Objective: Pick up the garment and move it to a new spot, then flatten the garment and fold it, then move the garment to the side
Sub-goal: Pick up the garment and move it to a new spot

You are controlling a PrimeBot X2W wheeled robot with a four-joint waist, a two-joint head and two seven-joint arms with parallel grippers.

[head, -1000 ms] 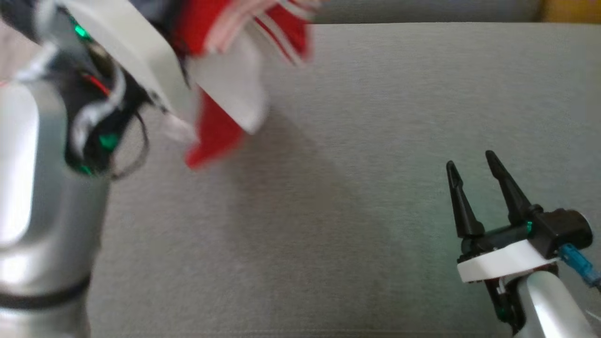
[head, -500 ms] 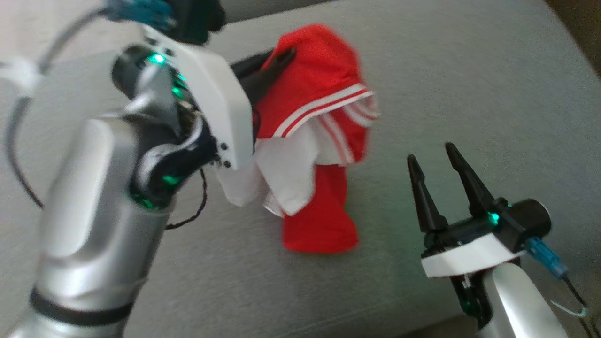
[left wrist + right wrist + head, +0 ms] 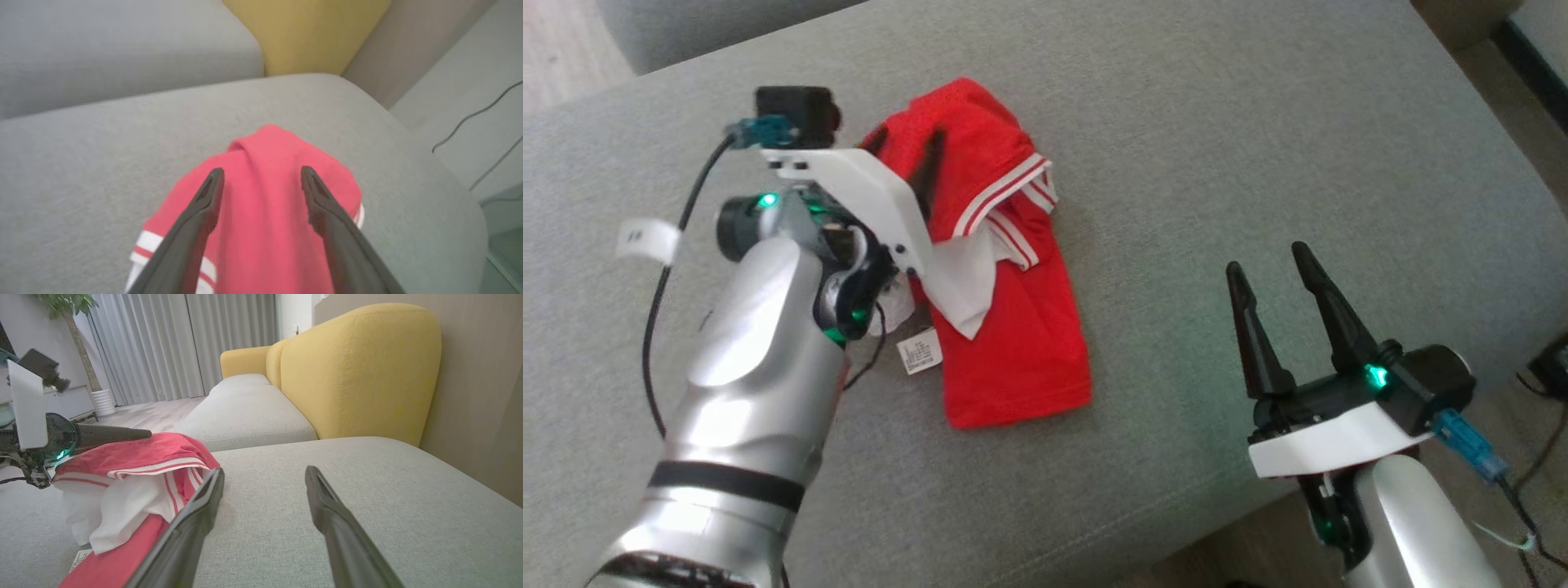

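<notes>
The garment (image 3: 1013,351) is red with white stripes and a white lining. It lies bunched on the grey sofa seat (image 3: 1217,122), its lower part spread flat toward the front. My left gripper (image 3: 903,155) sits over its upper bunched part. In the left wrist view that gripper (image 3: 261,173) is open, and the red cloth (image 3: 265,204) lies under and between the two fingers. The right wrist view shows one left finger (image 3: 110,435) resting along the top of the garment (image 3: 135,453). My right gripper (image 3: 1266,257) stands open and holds nothing, off to the garment's right and apart from it.
A white care label (image 3: 919,355) lies beside the garment. The seat's front edge (image 3: 1176,523) runs behind my right fingers. Cables (image 3: 1543,367) lie on the floor at the right. A yellow backrest (image 3: 355,367) and a second grey seat (image 3: 245,412) stand beyond.
The head camera has shifted. The garment hung in the air from my left gripper and now lies on the seat, with the left fingers apart over it. My right gripper stayed open.
</notes>
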